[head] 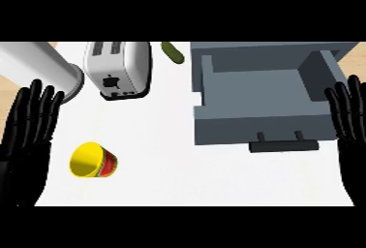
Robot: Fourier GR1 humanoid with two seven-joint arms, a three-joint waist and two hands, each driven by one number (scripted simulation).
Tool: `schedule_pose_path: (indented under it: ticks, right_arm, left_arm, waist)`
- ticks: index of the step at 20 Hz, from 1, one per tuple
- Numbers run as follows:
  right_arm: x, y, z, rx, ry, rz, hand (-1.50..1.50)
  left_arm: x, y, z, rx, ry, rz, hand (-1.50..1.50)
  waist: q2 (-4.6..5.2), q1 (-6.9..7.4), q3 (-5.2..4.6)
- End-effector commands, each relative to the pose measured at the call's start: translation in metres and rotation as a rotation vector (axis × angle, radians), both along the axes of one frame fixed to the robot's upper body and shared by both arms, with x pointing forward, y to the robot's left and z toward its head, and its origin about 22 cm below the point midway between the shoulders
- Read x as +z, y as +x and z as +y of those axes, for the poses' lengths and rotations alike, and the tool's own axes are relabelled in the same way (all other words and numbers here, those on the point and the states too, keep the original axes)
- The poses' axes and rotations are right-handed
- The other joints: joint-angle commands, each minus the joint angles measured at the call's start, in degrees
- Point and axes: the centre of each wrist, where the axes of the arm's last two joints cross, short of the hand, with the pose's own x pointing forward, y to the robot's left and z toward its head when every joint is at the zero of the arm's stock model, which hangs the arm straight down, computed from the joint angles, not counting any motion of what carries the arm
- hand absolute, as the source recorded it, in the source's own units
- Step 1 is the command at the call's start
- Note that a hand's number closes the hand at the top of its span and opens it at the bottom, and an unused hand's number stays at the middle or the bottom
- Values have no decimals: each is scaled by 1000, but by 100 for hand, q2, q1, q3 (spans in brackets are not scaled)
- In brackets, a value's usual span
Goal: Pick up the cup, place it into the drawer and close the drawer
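Head view: cup (94,161) stood untouched near left; drawer (261,99) stood open far right. Left hand (28,121) and right hand (349,114) rested, fingers straight, holding nothing. Everything left.

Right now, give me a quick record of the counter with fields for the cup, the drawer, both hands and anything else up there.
cup: yellow cup with a red band, standing upright, lower left of the counter, apart from both hands
drawer: grey drawer, pulled open, nothing showing inside, dark handle toward the robot
left hand: left hand, open, fingers up, resting at the left edge
right hand: right hand, open, fingers up, resting at the right edge
other items: toaster, green object behind it, white cylinder at upper left
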Motion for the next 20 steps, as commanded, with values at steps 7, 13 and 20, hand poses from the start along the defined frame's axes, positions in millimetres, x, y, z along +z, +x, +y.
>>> schedule_pose_path:
  ticks: [7, 13, 20]
  right_arm:
    - [-1, -1, -3, 7, -55, 39, -150]
    - [-12, 2, 2, 32, -58, 61, -150]
    - [10, 28, -14, 30, -64, 62, -150]
  left_arm:
    - [-21, -27, 5, -547, -166, 192, -150]
    - [-27, -20, 77, -568, -207, 253, -150]
    - [-68, -15, 89, -512, -200, 344, -150]
  waist:
    - [-35, 219, -181]
    - [-28, 168, -162]
    - [-27, 178, -160]
